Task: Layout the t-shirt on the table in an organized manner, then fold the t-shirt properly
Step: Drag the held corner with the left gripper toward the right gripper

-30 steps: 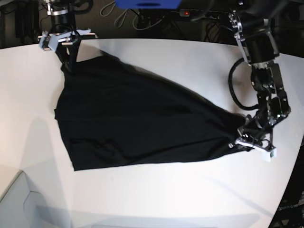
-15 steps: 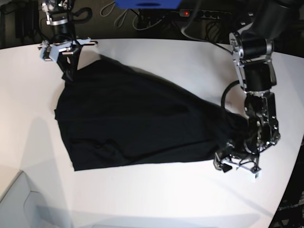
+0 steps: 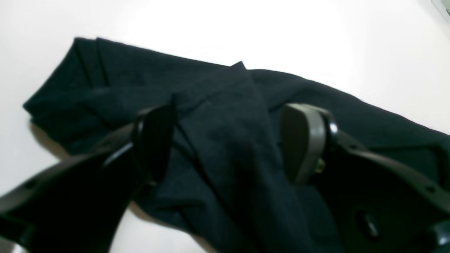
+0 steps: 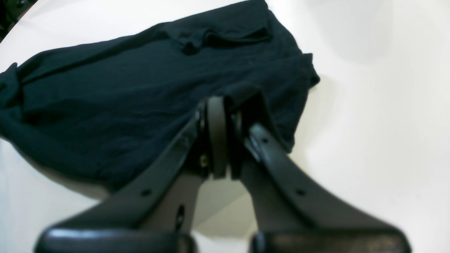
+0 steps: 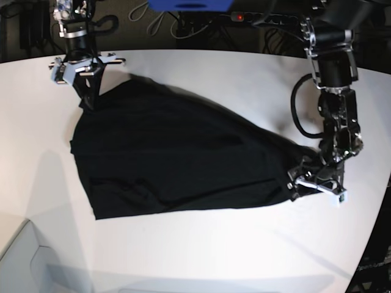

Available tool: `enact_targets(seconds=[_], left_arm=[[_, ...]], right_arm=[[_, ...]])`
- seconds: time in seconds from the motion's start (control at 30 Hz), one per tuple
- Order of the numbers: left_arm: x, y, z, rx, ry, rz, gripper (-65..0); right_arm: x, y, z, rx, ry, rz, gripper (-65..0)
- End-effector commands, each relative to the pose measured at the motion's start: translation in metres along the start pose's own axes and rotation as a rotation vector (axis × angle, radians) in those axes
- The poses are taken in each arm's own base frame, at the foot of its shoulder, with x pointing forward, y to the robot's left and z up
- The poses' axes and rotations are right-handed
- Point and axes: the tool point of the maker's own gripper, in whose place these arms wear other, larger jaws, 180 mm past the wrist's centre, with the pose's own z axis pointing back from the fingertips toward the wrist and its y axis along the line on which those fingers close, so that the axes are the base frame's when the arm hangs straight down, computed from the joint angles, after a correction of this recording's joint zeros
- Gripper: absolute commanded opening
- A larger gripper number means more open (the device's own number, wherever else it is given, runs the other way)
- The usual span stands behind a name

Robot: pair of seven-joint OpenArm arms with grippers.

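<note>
The black t-shirt (image 5: 171, 159) lies spread on the white table (image 5: 214, 250) with its plain side up; no print shows. My right gripper (image 5: 90, 101) is at the shirt's far left corner. In the right wrist view that gripper (image 4: 221, 140) is shut on a raised edge of the shirt (image 4: 123, 88). My left gripper (image 5: 300, 181) is at the shirt's bunched right end. In the left wrist view that gripper (image 3: 228, 140) is open, its jaws wide apart on either side of a ridge of the shirt (image 3: 218, 116) that lies on the table (image 3: 316, 35).
Cables and a power strip (image 5: 269, 18) lie behind the table's far edge, below a blue object (image 5: 189, 5). The table's curved edge (image 5: 376, 213) runs close to the left arm. A white surface (image 5: 18, 256) sits at the front left.
My left gripper swung toward the front edge and came back to the shirt's right end, which shifted slightly. My right gripper stayed at the far left corner.
</note>
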Motion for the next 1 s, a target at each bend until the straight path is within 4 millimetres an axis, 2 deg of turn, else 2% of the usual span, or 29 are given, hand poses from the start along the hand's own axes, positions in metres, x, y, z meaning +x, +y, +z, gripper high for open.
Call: enact_targets(seconds=[0.0, 0.07, 0.17, 0.6, 0.67, 0.8, 0.87, 0.97], left_arm=[[0.021, -0.003, 0.000, -0.010, -0.050, -0.004, -18.9], [0.023, -0.003, -0.004, -0.009, -0.044, 0.007, -18.9], [0.014, 0.002, -0.009, 0.002, -0.014, 0.023, -18.9], [0.007, -0.001, -0.014, -0.008, 0.005, 0.044, -19.8], [0.003, -0.012, -0.016, -0.029, 0.006, 0.054, -26.4], [0.004, -0.015, -0.017, -0.034, -0.006, 0.058, -45.4], [0.008, -0.015, -0.017, -0.034, -0.037, 0.060, -49.2], [0.008, -0.013, -0.016, -0.031, -0.049, 0.059, -50.1]], right_arm=[[0.011, 0.000, 0.001, 0.003, -0.042, 0.000, -65.0], [0.011, 0.000, 0.001, 0.003, -0.042, 0.000, -65.0], [0.010, 0.000, 0.001, 0.003, -0.041, 0.001, -65.0], [0.010, 0.000, 0.001, 0.003, -0.041, 0.003, -65.0], [0.010, 0.000, 0.001, 0.003, -0.041, 0.003, -65.0], [0.011, 0.000, 0.001, 0.004, -0.041, 0.004, -65.0], [0.011, 0.000, 0.000, 0.004, -0.043, 0.004, -65.0], [0.013, 0.000, -0.002, 0.004, -0.051, 0.005, -65.0]])
